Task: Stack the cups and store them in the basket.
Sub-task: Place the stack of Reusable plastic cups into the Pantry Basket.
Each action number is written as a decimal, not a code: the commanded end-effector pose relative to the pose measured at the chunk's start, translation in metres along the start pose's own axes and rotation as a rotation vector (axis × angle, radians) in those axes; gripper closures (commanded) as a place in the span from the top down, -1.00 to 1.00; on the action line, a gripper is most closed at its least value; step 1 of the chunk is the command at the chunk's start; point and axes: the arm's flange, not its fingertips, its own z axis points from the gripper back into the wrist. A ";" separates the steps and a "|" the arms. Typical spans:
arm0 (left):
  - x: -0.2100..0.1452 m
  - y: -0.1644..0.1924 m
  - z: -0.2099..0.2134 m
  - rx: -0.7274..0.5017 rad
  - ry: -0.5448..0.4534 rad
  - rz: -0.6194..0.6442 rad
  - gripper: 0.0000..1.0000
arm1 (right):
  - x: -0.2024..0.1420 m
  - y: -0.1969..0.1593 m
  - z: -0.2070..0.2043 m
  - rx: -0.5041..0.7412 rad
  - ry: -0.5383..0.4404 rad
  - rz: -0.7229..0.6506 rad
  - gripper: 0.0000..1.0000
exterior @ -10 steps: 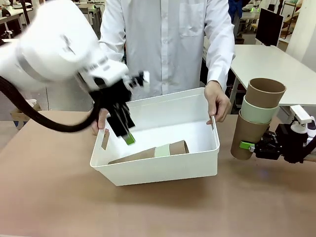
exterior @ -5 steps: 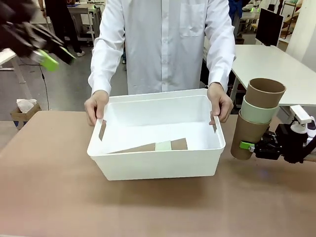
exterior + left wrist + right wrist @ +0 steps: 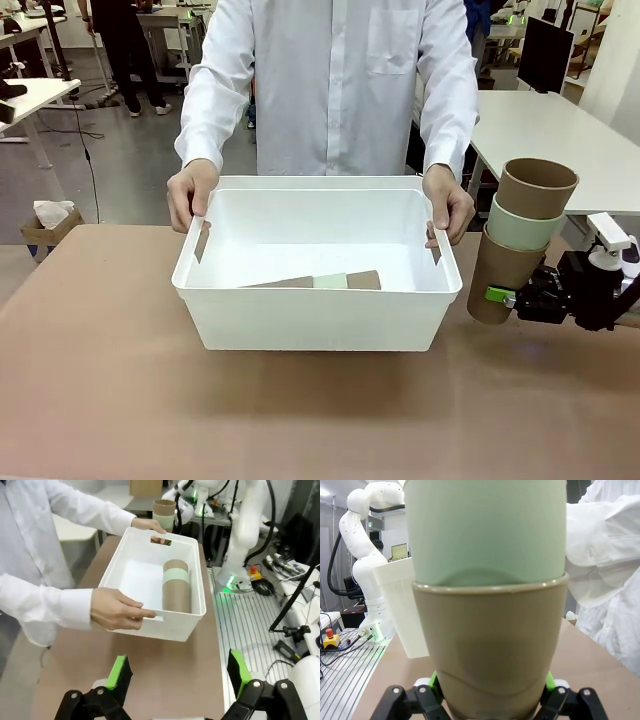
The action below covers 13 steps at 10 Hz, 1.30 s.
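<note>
White basket [image 3: 315, 320] is held up over mid-table [image 3: 100, 410], plain smooth sides, rolled rim, a slot handle in each short end. A person in a white shirt grips it at both ends, one hand [image 3: 192, 195] and the other hand [image 3: 447, 205].

The cups are split into two stacks of three, each tan-brown, pale mint, tan-brown, all matte with no handles. The first stack [image 3: 320, 282] lies on its side inside the basket. From the front it's a sliver over the near wall, but the left wrist view looks down and shows its full length along one long wall.

The second stack [image 3: 525, 235] is off the table beside the basket, roughly upright. The right claw [image 3: 505, 296] is clamped on its bottom brown cup. The right wrist view shows that cup squeezed between the green pads [image 3: 436, 686].

The left claw [image 3: 179, 675] is spread wide with nothing in it, up above the table.
</note>
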 end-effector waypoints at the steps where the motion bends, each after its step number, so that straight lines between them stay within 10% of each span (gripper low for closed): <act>1: 0.012 0.003 -0.014 -0.017 0.039 0.045 1.00 | 0.006 -0.001 -0.001 -0.005 -0.004 0.004 0.67; 13: 0.012 0.003 -0.014 -0.017 0.039 0.045 1.00 | 0.006 -0.001 -0.001 -0.005 -0.004 0.004 0.67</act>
